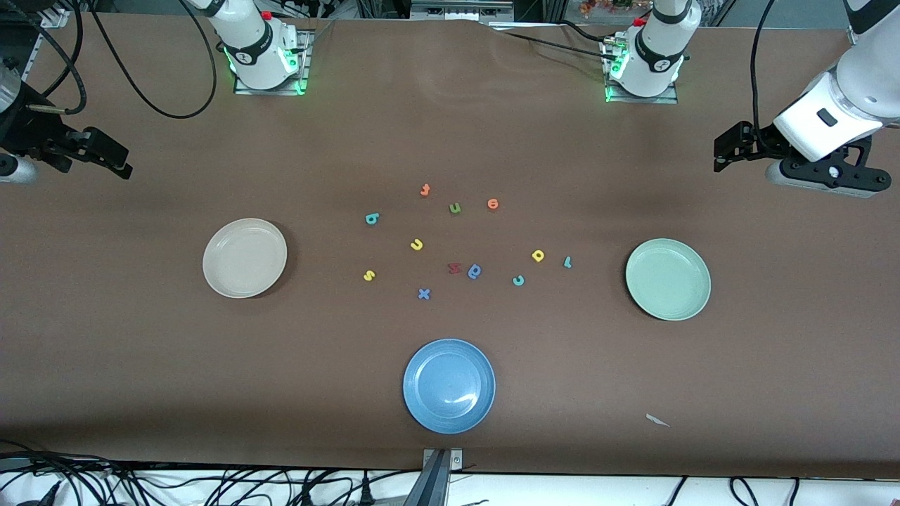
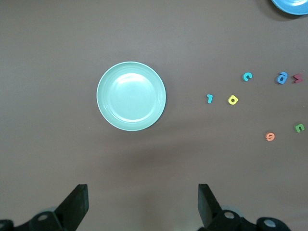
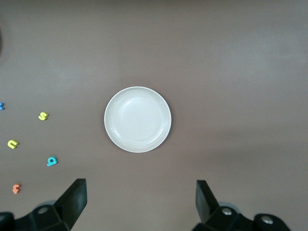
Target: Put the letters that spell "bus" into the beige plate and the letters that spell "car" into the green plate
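Note:
The beige plate (image 1: 245, 258) (image 3: 137, 119) lies toward the right arm's end of the table, the green plate (image 1: 668, 279) (image 2: 131, 96) toward the left arm's end. Both hold nothing. Between them lie the teal b (image 1: 372, 218) (image 3: 52, 161), yellow u (image 1: 416, 244) (image 3: 13, 144), yellow s (image 1: 369, 275) (image 3: 43, 116), light-blue c (image 1: 518, 280) (image 2: 247, 76), yellow a (image 1: 538, 256) (image 2: 233, 100) and teal r (image 1: 567, 262) (image 2: 209, 98). My left gripper (image 1: 724, 149) (image 2: 143, 202) hangs open over its end of the table. My right gripper (image 1: 116, 160) (image 3: 141, 199) hangs open over its own end.
A blue plate (image 1: 448, 386) sits nearest the front camera. Other letters lie among the task's: orange t (image 1: 425, 190), green u (image 1: 455, 208), orange e (image 1: 493, 204), a red letter (image 1: 454, 268), a darker blue rounded letter (image 1: 474, 271), blue x (image 1: 424, 294). A paper scrap (image 1: 657, 420) lies near the front edge.

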{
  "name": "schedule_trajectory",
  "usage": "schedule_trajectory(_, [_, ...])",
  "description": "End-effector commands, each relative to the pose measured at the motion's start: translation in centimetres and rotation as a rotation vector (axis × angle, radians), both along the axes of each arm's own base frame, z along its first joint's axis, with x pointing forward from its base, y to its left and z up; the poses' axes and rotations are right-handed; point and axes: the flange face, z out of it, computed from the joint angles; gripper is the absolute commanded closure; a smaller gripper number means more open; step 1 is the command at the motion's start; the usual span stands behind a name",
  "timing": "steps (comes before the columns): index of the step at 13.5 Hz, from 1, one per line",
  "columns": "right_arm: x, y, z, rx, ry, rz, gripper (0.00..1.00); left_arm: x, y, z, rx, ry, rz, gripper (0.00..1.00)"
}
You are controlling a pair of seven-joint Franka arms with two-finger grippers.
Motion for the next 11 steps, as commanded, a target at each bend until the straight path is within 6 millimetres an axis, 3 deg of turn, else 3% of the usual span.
schedule_trajectory(1, [0.16,-0.01,0.59,-0.007,-0.005,0.007,0.00,-0.43,-0.89,0.87,0.018,-0.004,-0.024,0.00])
schedule_trajectory(11, [0.16,-0.01,0.59,-0.007,-0.005,0.007,0.00,-0.44,-0.56,0.94,0.017,-0.004,-0.032,0.00])
